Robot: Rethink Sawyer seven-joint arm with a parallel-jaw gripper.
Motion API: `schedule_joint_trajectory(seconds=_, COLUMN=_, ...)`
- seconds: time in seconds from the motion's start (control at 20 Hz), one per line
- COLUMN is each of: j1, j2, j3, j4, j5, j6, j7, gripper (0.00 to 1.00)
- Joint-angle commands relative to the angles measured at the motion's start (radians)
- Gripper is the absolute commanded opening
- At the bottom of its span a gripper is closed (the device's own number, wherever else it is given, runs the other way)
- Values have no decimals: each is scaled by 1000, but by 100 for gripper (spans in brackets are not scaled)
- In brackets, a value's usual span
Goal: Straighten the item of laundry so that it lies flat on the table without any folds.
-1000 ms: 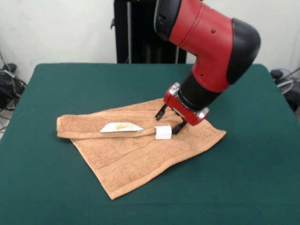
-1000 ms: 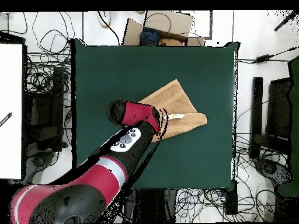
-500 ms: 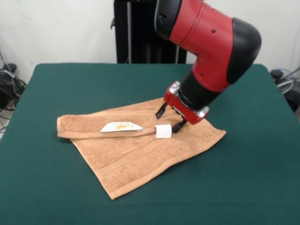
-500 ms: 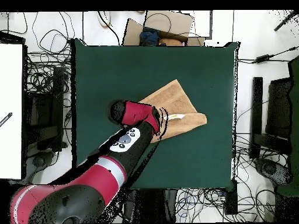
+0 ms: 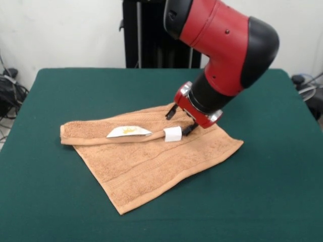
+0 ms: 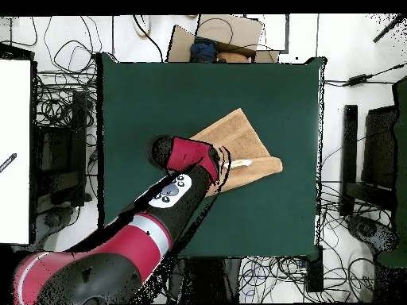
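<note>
Towel (image 5: 151, 161) lying mostly flat on worktop (image 5: 272, 191), 12 o'clock edge folded over. Gripper (image 5: 177, 120) jaws spread, straddling fold, holding nothing. Unfolding remaining.

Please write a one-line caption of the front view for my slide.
Sawyer end effector at the folded-over edge of a square orange-tan terry towel on the dark green felt table.
</note>
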Motion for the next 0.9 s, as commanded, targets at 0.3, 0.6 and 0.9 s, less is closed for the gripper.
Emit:
schedule_joint_trajectory(seconds=0.3, j1=13, j2=-1, j3=56, j4=45, j5=34, j6=99, j7=287, gripper=100)
schedule_joint_trajectory(seconds=0.6, j1=10, j2=8, j3=58, j4=43, j5=33, j6=96, j7=286, gripper=100)
schedule_joint_trajectory(seconds=0.9, j1=13, j2=28, j3=50, j4=36, j5=35, j6=99, j7=306, gripper=100)
